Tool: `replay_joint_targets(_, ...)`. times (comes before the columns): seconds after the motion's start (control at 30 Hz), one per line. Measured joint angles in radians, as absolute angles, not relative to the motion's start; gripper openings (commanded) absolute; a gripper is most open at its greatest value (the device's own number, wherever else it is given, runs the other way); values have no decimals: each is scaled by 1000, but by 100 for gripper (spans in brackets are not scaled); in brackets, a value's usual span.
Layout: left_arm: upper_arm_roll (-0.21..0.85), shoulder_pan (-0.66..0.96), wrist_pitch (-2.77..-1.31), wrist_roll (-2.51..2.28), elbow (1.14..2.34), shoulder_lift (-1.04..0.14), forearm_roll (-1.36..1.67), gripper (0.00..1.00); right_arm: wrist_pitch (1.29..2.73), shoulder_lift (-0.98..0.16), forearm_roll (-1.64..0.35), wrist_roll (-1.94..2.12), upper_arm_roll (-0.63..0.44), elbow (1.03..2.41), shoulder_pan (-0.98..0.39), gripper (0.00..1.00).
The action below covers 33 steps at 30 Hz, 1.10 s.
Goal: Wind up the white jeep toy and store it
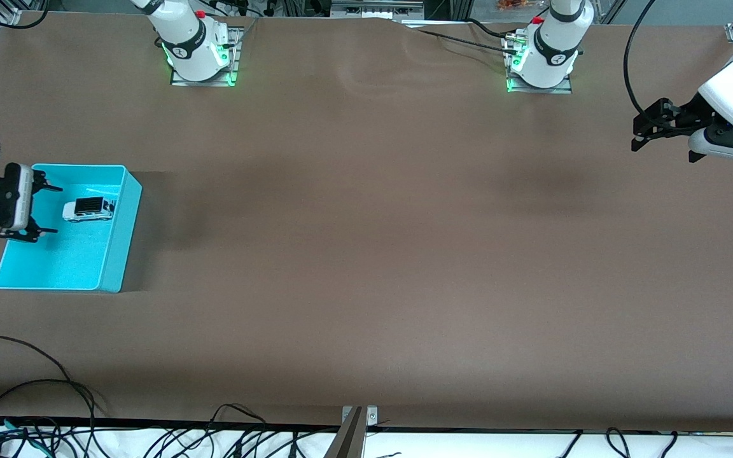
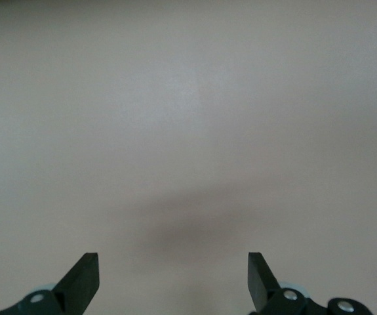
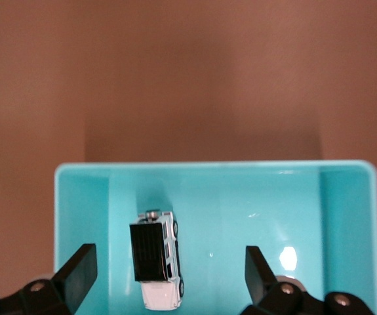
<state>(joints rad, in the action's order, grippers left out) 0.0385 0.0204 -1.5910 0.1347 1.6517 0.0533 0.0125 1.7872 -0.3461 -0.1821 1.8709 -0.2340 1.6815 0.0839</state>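
Trouble could come if my right gripper (image 1: 48, 211), jaws wide and empty over the turquoise bin (image 1: 126, 235), dips and knocks the white jeep toy (image 1: 89, 209) lying inside; my left gripper (image 1: 639, 135) waits, spread, holding nothing.

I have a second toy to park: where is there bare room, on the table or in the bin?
The brown table is bare between the turquoise bin and the open left gripper. In the bin, the floor nearer the camera than the white jeep toy is free; the open right gripper crowds the jeep's end.
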Motion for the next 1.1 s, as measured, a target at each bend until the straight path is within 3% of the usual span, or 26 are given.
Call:
replay_joint_targets(0.33, 42, 31, -1591, 135, 1650, 53, 12, 100, 1660, -312, -171, 1515, -206, 1523, 17, 100)
replay_joint_targets(0.67, 63, 34, -1591, 135, 1647, 53, 13, 100, 1618, -244, -130, 1041, -205, 1509, -85, 100)
replay_joint_targets(1.1, 63, 34, -1591, 134, 1644, 53, 13, 100, 1551, -237, -106, 398, -205, 1449, -154, 100)
